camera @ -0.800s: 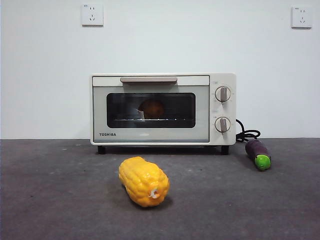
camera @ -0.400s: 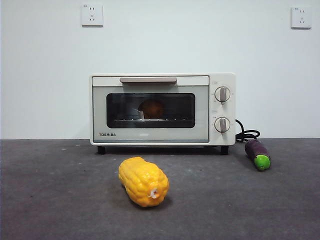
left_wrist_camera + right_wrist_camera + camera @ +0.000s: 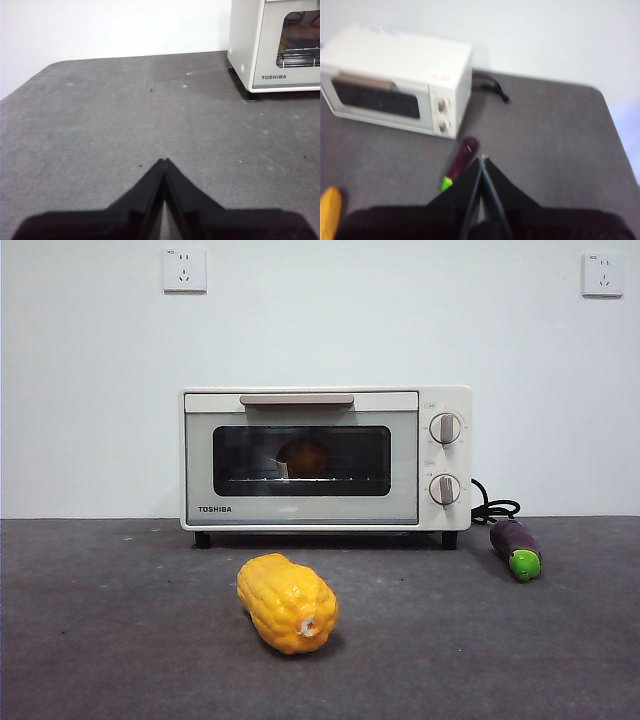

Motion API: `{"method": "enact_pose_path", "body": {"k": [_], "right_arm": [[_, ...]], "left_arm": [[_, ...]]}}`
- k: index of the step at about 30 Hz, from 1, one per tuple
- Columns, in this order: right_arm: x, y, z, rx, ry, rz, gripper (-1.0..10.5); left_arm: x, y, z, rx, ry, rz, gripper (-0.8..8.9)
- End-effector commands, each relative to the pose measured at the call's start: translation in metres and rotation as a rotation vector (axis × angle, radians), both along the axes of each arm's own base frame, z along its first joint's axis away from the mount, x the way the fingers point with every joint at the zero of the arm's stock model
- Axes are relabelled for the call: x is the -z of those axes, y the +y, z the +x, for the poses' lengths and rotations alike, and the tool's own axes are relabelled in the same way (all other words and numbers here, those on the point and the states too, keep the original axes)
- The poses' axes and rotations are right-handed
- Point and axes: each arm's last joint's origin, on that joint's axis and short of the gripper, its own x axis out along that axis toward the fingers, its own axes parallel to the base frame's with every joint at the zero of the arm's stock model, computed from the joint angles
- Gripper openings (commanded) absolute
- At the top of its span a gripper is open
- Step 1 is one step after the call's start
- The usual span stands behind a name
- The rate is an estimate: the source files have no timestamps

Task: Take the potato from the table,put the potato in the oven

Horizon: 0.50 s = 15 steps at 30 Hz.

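Front view: the potato (image 3: 303, 458) is seen as a rounded reddish-brown lump on the wire rack behind the dark glass of the cream oven (image 3: 325, 458), whose door is closed under its bar handle. A yellow corn cob (image 3: 287, 602) lies on the table (image 3: 100, 640) in front, and an eggplant (image 3: 516, 549) rests beside the oven's knob side, near the power cord (image 3: 494, 508). No arm is seen here. Nothing among these things has shifted over the last second, which suggests the task is finished and the arms have been drawn back.

Left wrist view: the left gripper (image 3: 164, 161) is held low over bare table, its jaws pressed together and empty, with the oven's corner (image 3: 272, 45) well apart.

Right wrist view: the picture is blurred. The right gripper (image 3: 482, 159) is seen high above the table, jaws closed on nothing, the eggplant (image 3: 460, 161) below it and the oven (image 3: 395, 80) beyond.
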Motion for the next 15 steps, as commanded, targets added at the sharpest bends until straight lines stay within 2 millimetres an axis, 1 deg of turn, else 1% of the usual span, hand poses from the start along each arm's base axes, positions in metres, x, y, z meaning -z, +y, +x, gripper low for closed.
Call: {"method": "enact_pose_path", "body": {"k": [1,5,7,13,15], "right_arm": [[0.021,0.003,0.006,-0.087,-0.079,-0.034,0.0],[0.062,0.005,0.016,-0.152,-0.181,-0.054,0.0],[0.088,0.006,0.024,-0.157,-0.212,-0.051,0.0],[0.167,-0.001,0.041,-0.093,-0.244,-0.030,0.0],[0.190,-0.005,0.045,-0.051,-0.262,-0.019,0.0]], "left_arm": [[0.003,0.000,0.001,0.000,0.008,-0.007,-0.04],[0.003,0.000,0.001,0.000,0.008,-0.007,-0.04],[0.003,0.000,0.001,0.000,0.008,-0.007,-0.04],[0.003,0.000,0.001,0.000,0.008,-0.007,-0.04],[0.003,0.000,0.001,0.000,0.009,-0.007,-0.04]]}}
